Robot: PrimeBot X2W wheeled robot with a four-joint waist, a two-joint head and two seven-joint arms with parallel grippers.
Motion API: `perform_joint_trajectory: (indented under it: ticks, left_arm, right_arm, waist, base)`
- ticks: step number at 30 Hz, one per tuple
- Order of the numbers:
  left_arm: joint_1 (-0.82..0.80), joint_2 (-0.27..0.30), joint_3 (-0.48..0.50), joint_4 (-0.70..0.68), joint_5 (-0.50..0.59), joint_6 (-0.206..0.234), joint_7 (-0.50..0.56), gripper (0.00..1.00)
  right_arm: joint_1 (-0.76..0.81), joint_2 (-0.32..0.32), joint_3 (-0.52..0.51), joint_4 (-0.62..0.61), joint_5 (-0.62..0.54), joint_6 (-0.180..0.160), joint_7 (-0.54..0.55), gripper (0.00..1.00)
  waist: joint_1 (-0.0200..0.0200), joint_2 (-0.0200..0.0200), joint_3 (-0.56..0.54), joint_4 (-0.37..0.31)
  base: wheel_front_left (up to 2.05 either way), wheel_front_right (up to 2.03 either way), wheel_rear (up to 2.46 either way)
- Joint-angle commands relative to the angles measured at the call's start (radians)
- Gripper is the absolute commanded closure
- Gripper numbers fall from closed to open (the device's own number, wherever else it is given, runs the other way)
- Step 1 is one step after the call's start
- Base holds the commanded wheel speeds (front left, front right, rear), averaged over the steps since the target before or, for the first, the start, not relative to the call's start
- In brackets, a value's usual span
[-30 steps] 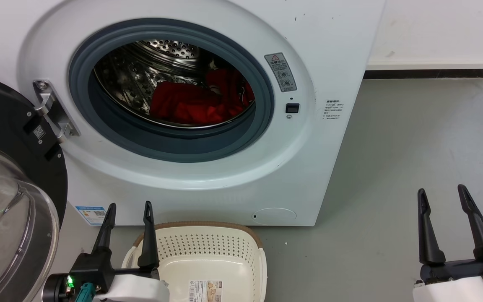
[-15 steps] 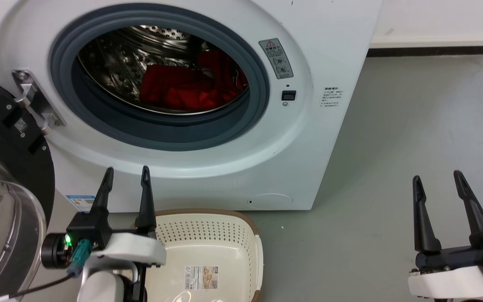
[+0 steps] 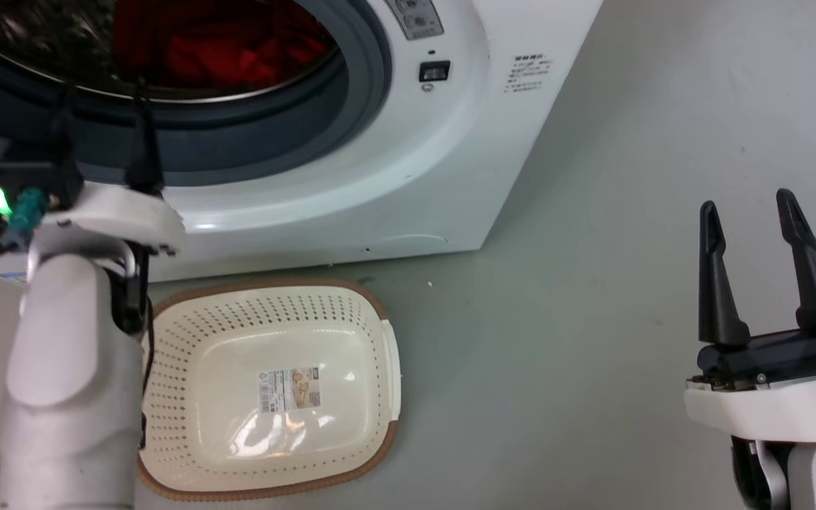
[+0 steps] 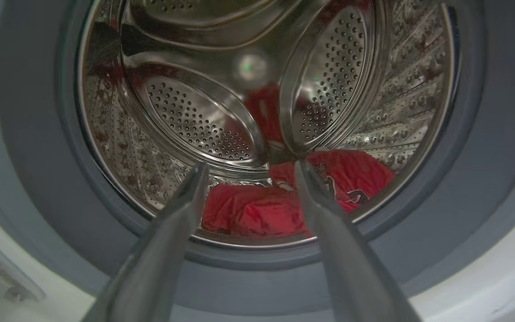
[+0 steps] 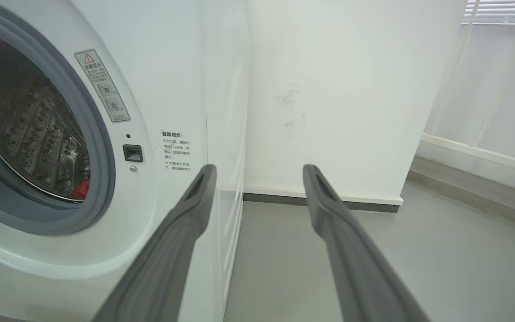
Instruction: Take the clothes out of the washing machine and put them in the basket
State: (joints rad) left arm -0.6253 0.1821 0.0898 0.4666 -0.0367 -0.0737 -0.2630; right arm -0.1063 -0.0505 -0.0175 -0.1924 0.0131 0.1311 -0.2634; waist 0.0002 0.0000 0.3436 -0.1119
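Red clothes (image 3: 217, 49) lie in the steel drum of the white washing machine (image 3: 408, 156). The left wrist view looks straight into the drum: a plain red garment (image 4: 248, 210) at the bottom, a red piece with dark marks (image 4: 351, 179) to its right. My left gripper (image 3: 100, 106) is open and empty, raised in front of the grey gasket's lower lip, with its fingertips (image 4: 197, 172) short of the clothes. The cream basket (image 3: 380, 354) sits on the floor in front of the machine, with only a label inside. Far right, my right gripper (image 3: 746, 205) is open and empty over the floor.
Grey floor (image 3: 592, 319) stretches right of the machine and the basket. A white wall with dark skirting (image 5: 320, 201) stands behind the machine's right side, and a window with blinds (image 5: 499, 67) further right. My pale left forearm (image 3: 68, 382) rises beside the basket's left edge.
The head camera has tilted down and shifted, so the basket shows in full. My left gripper has moved from above the basket to the drum opening. The right gripper stays open.
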Motion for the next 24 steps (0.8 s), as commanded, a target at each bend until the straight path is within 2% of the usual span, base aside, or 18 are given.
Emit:
perform_joint_trajectory:
  ticks: [1, 9, 12, 19, 24]
  left_arm:
    - [-0.074, 0.02, 0.003, 0.037, 0.01, -0.005, -0.003, 0.0]
    - [-0.358, 0.121, -0.01, 0.198, 0.039, -0.012, -0.003, 0.0]
    - [-0.465, 0.16, -0.023, 0.306, 0.05, -0.017, 0.013, 0.0]
    - [-0.728, 0.229, -0.074, 0.484, 0.075, -0.037, 0.126, 0.0]
    - [-0.878, 0.273, -0.127, 0.579, 0.112, -0.046, 0.281, 0.0]
  right_arm:
    - [-0.029, 0.001, 0.003, -0.008, 0.011, -0.001, -0.002, 0.0]
    - [-0.094, 0.001, 0.003, -0.029, 0.059, -0.001, -0.002, 0.0]
    - [-0.112, 0.001, 0.008, -0.039, 0.077, -0.001, -0.002, 0.0]
    - [-0.149, 0.001, 0.031, -0.064, 0.113, -0.001, -0.002, 0.0]
    - [-0.17, 0.001, 0.031, -0.084, 0.14, -0.001, -0.002, 0.0]
  waist:
    - [-0.0002, 0.0, 0.112, -0.071]
    - [-0.0002, 0.0, 0.254, -0.134]
    - [-0.0002, 0.0, 0.294, -0.15]
    - [-0.0002, 0.0, 0.384, -0.179]
    - [-0.0002, 0.0, 0.437, -0.195]
  base:
    - [0.0, 0.0, 0.0]
    - [0.0, 0.0, 0.0]
    - [0.0, 0.0, 0.0]
    - [0.0, 0.0, 0.0]
    - [0.0, 0.0, 0.0]
